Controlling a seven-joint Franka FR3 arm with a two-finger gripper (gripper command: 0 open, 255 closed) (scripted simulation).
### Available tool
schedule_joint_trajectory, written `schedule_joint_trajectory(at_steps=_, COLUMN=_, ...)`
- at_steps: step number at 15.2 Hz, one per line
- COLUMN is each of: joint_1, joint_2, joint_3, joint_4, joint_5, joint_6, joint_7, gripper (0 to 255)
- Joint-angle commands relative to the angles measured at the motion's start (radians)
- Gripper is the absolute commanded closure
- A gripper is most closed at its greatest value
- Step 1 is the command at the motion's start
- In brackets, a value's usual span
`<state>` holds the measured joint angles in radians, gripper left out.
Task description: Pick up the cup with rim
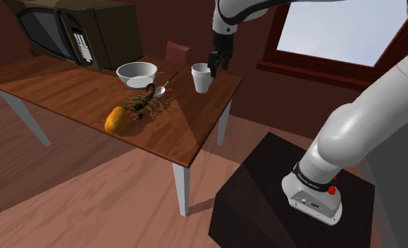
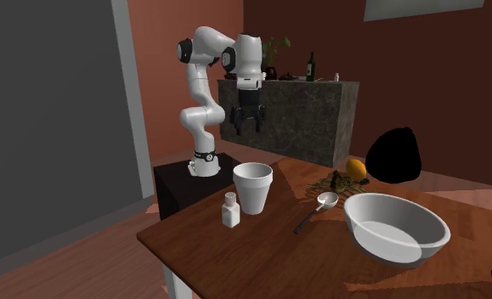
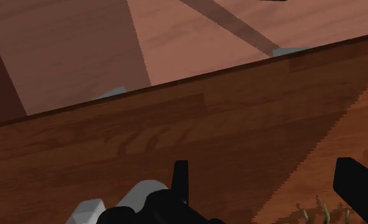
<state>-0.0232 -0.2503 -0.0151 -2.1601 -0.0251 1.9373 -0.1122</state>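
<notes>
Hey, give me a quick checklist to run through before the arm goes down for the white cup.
1. End effector open: ok, its fingers stand apart.
2. White cup upright on the table: ok.
3. End effector higher than the cup's rim: ok, it hangs well above.
4. Cup between the fingers: not ok, bare table wood lies there.
5. Room around the cup: cannot tell; a small white bottle stands close beside it.
</notes>
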Motion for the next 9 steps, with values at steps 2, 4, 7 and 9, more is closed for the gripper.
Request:
schedule_joint_trajectory(at_steps=2, joint_1=-0.006, joint_2=0.117, joint_3=-0.012, joint_4=0.096, joint_5=0.001, joint_6=0.031, joint_7=-0.021, gripper=0)
schedule_joint_trajectory(at_steps=4, joint_1=-0.011, joint_2=0.192, joint_3=-0.018, joint_4=0.165, joint_5=0.003, joint_6=0.043, joint_7=-0.036, gripper=0)
schedule_joint_trajectory(at_steps=7, joint_1=-0.019, joint_2=0.304, joint_3=-0.027, joint_4=0.278, joint_5=0.01, joint_6=0.052, joint_7=-0.058, gripper=0)
schedule_joint_trajectory(at_steps=9, joint_1=-0.024, joint_2=0.381, joint_3=-0.031, joint_4=0.361, joint_5=0.015, joint_6=0.052, joint_7=-0.071, gripper=0)
